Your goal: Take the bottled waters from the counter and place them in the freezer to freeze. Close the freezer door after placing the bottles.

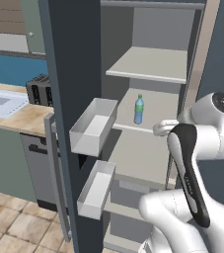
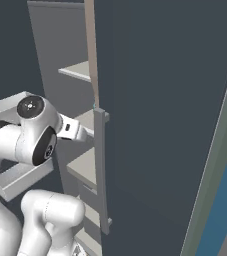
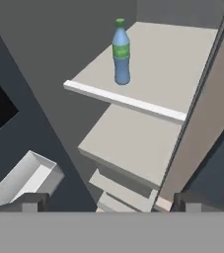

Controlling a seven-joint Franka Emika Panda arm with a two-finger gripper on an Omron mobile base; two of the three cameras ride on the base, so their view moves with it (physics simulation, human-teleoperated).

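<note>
While the clear blue plastic bottle with a green cap (image 3: 121,53) stands upright on a pale grey freezer shelf (image 3: 158,69), the 2-finger gripper (image 3: 111,201) hangs spread and empty beside the open dark grey freezer door (image 1: 69,89).

Clear blue plastic bottle with a green cap (image 3: 121,52) looks glossy on a smooth, matt pale grey freezer shelf (image 3: 153,64). Matt dark slate door (image 1: 74,74), smooth white plastic-looking bins (image 1: 91,128), wood-patterned beige counter (image 1: 27,118).
</note>
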